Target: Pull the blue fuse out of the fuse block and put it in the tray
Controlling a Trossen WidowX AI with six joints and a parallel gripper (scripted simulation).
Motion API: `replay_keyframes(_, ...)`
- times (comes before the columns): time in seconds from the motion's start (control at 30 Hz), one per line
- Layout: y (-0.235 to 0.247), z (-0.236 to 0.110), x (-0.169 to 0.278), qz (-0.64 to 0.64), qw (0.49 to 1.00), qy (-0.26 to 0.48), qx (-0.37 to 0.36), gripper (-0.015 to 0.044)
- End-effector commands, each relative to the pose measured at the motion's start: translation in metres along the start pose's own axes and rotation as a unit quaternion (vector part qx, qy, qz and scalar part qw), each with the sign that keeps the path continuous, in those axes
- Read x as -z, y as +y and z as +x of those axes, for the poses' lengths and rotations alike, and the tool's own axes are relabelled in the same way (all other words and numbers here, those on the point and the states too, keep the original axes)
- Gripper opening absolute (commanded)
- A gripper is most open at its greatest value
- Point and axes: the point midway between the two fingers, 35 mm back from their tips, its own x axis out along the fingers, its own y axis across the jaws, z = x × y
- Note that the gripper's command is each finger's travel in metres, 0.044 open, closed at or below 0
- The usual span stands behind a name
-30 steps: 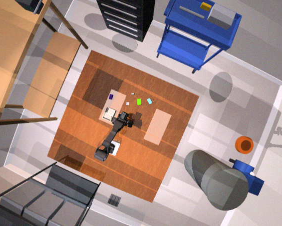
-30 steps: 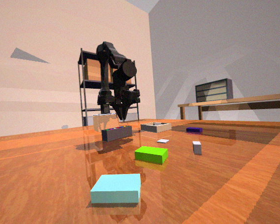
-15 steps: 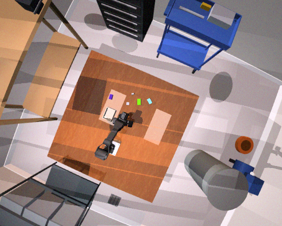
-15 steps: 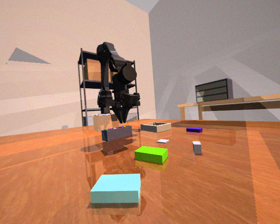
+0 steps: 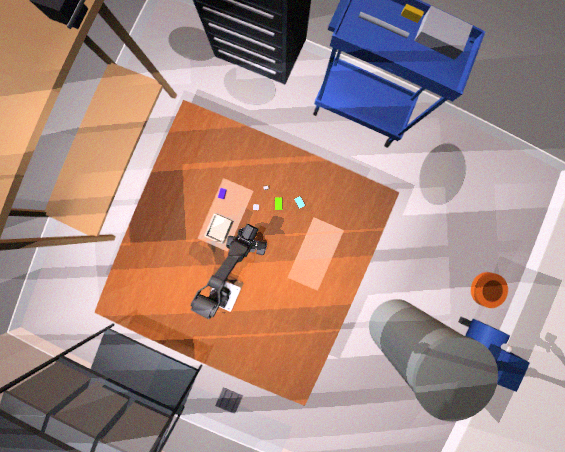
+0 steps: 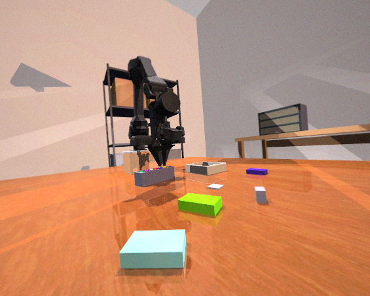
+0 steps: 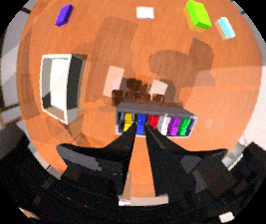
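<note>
blue fuse (image 7: 140,123) is standing upright in the grey block (image 7: 155,122), second from its left end, long axis vertical, in a row of small coloured blades. gripper (image 7: 136,142) is hovering just above, jaws nearly together, pinching nothing. tray (image 7: 63,87) is sitting left of the block.

One fuse block (image 6: 154,176), one tray (image 6: 205,168), five loose blocks (image 6: 200,203)
</note>
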Motion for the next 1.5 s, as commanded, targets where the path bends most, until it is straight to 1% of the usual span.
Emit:
replay_keyframes(0.0,-0.001,0.001,0.001,-0.002,1.000,0.001,0.002,0.0065)
replay_keyframes(0.8,-0.001,0.011,0.001,-0.002,1.000,0.001,0.002,0.0065)
replay_keyframes(1.13,0.000,0.010,0.001,-0.001,1.000,0.000,0.000,0.0000)
replay_keyframes(1.47,0.000,0.008,0.000,-0.001,1.000,0.001,0.000,0.0000)
